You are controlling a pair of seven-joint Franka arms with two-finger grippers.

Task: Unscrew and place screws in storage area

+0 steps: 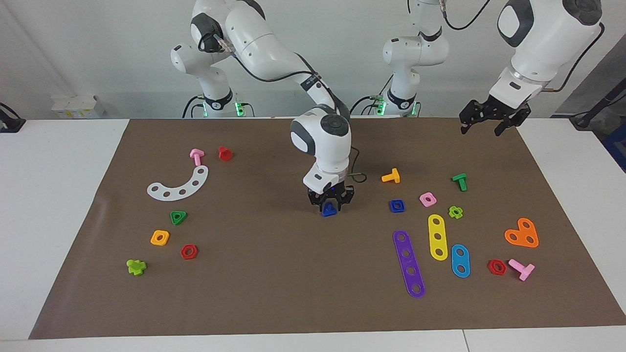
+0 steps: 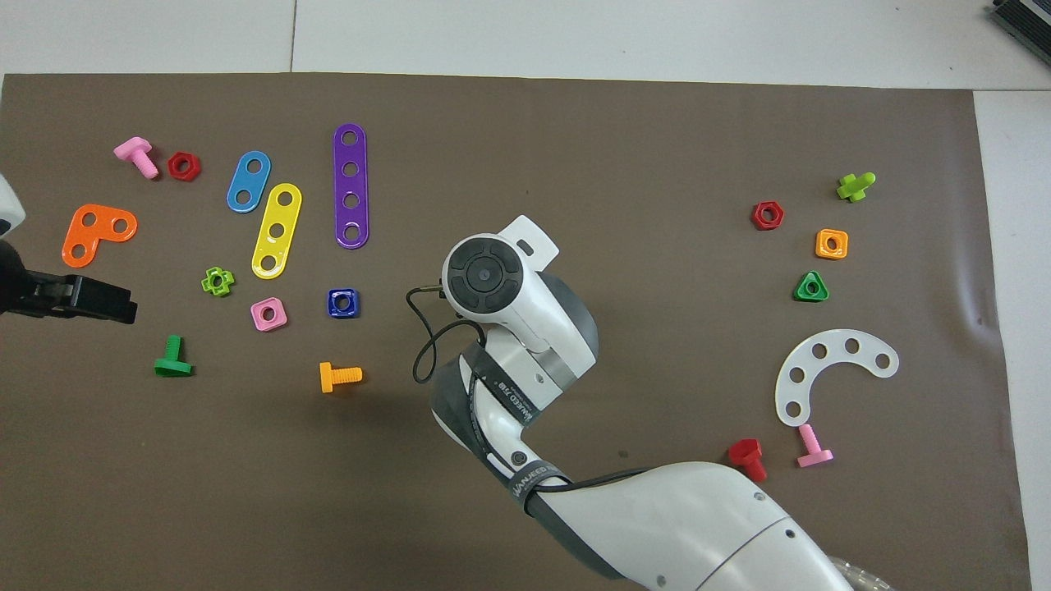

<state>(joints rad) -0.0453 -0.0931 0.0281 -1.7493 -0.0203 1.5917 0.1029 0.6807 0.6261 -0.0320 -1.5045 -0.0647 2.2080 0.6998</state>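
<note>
A brown paper mat covers a white worktop, seen from across the table, with two white robot arms at the top of the frame.

At the centre of the frame the right tool is down on the mat, its fingers on either side of the blue screw, a small bolt with a flat triangular head. The fingers look drawn in around the screw; whether they already pinch it firmly cannot be told. In the overhead view the arm's wrist hides the screw completely.

The left tool hangs released in the air at the upper right of the frame, waiting over the mat's edge.

The storage area is a bare patch in the left half of the frame, ringed by a white curved strip, a green triangular nut, an orange square nut and a red hex nut.

To do this step well, the grip likely should settle squarely on the stem before lifting. Lifting straight up should keep the screw from tipping. The carry should end over the bare patch, clear of the nuts.
</note>
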